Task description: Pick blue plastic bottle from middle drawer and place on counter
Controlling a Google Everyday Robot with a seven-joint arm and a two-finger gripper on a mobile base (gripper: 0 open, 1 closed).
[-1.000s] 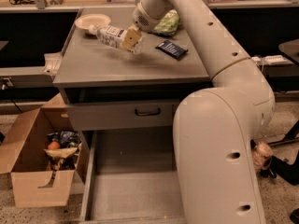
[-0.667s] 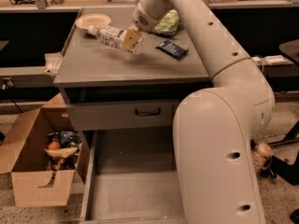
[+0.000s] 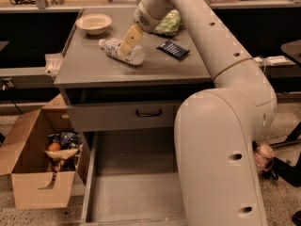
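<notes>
The blue plastic bottle (image 3: 117, 51), clear with a white cap, lies on its side on the grey counter (image 3: 155, 69), left of centre. My gripper (image 3: 126, 46) reaches down from the upper right and is open above the bottle. The bottle rests on the counter top. The middle drawer (image 3: 136, 187) stands pulled open below, its grey floor bare. My white arm covers the drawer's right part.
On the counter are a white bowl (image 3: 94, 23) at back left, a green snack bag (image 3: 167, 22) at the back and a dark blue packet (image 3: 173, 49) right of the bottle. A closed drawer front with a black handle (image 3: 148, 113) sits above the open drawer. An open cardboard box (image 3: 37, 168) stands on the floor at left, a pinkish jar (image 3: 264, 157) at right.
My gripper has opened and let go of the bottle, which now lies on the counter top, a little nearer the front. Nothing else has moved.
</notes>
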